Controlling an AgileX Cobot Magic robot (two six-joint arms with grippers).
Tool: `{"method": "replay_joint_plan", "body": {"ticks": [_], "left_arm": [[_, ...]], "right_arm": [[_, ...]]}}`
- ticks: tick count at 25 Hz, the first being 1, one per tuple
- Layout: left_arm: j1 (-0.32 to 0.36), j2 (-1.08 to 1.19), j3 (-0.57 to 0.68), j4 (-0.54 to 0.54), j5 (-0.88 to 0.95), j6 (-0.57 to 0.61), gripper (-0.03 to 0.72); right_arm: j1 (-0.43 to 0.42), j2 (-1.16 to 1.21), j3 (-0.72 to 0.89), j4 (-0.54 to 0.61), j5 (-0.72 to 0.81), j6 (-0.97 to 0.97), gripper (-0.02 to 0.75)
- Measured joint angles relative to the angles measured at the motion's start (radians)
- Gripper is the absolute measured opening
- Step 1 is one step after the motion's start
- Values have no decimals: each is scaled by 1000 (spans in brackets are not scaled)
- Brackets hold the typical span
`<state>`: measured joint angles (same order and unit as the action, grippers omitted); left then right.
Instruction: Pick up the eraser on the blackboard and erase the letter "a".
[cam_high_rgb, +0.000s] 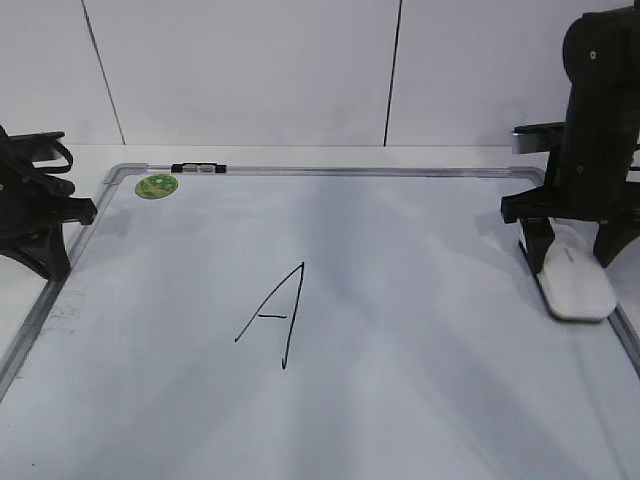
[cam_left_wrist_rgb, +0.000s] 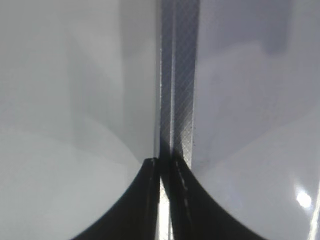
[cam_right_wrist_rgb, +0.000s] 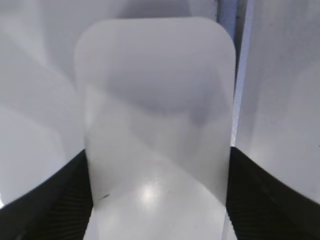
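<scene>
the large white dry-erase blackboard (cam_high_rgb: 400, 300) with its grey metal frame lies flat and covers most of the worktop. a round green sticker (cam_high_rgb: 157, 185) sits in its far left corner, with a small black clip (cam_high_rgb: 199, 168) on the far frame rail just beside it. a tall capital "A" (cam_high_rgb: 272, 315) in thin black marker stands near the middle of the board; no small letter "a" shows anywhere in these views.

the white smooth plastic eraser (cam_high_rgb: 577, 283), a rounded-rectangle block with a thin dark underside, rests on the board close against its right edge. the right gripper (cam_high_rgb: 572, 240) stands directly over it, one black finger on each long side of the block. in the right wrist view the eraser (cam_right_wrist_rgb: 157, 130) fills the gap between the two fingers (cam_right_wrist_rgb: 47, 200), which sit at or against its flanks; the block lies flat on the board, unlifted, and whether the pads actually press it cannot be told.

the left gripper (cam_high_rgb: 45, 235) rests at the board's left edge. the left wrist view shows its fingers (cam_left_wrist_rgb: 140, 200) closed almost together, a thin slit between them, holding nothing, directly over the grey frame rail (cam_left_wrist_rgb: 182, 80).
</scene>
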<state>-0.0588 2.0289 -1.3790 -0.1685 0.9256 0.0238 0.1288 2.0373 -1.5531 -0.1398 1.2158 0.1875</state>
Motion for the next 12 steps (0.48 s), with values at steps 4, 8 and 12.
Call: {"method": "replay_joint_plan", "body": {"ticks": [4,8,12], "left_arm": [[0,0,0,-2,0,0,34],[0,0,0,-2,0,0,34],[0,0,0,-2,0,0,34]], "right_arm": [[0,0,0,-2,0,-5,615],[0,0,0,-2,0,-5,615],[0,0,0,-2,0,3,614]]}}
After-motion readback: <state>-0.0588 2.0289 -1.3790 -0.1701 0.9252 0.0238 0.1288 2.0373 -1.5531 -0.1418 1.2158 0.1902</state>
